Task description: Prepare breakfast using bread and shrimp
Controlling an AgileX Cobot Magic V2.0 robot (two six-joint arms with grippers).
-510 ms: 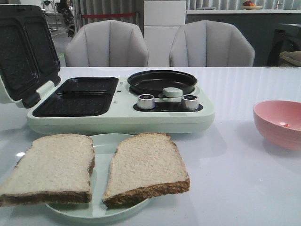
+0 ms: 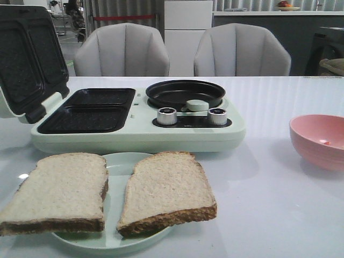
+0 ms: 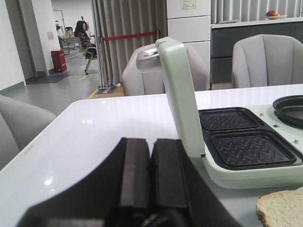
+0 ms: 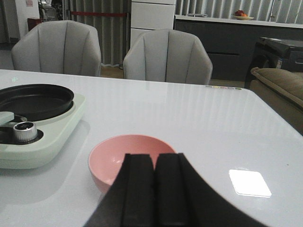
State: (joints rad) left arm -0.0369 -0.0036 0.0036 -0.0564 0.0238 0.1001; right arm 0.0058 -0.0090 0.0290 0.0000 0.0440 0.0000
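Since neither arm shows in the front view and nothing has been lifted yet, the job looks to be at its very start, with the first pick probably a slice of bread. Two slices lie side by side on a pale green plate point(image 2: 115, 161) at the near edge of the table: the left slice point(image 2: 59, 191) and the right slice point(image 2: 166, 191), close together but with a strip of plate showing between them. Just beyond stands the mint-green breakfast maker point(image 2: 134, 131), its lid point(image 2: 29, 56) tipped up at the far left, two dark sandwich plates point(image 2: 88, 110) open to the left and a round black pan point(image 2: 185, 92) to the right. The shrimp point(image 2: 324, 142) shows only as a small reddish speck inside the pink bowl point(image 2: 317, 141) at the right.

The left gripper point(image 3: 151, 175) has its jaws together and empty, held well above the table left of the maker; the right gripper point(image 4: 154, 184) is likewise closed on nothing, just near of the pink bowl.

To do the pick well, I would open the left jaws wide first, come in low at the overhanging crust of the left slice, and pinch lightly: soft bread tears or folds easily. Carry it flat to the nearer sandwich plate, staying clear of the raised lid.
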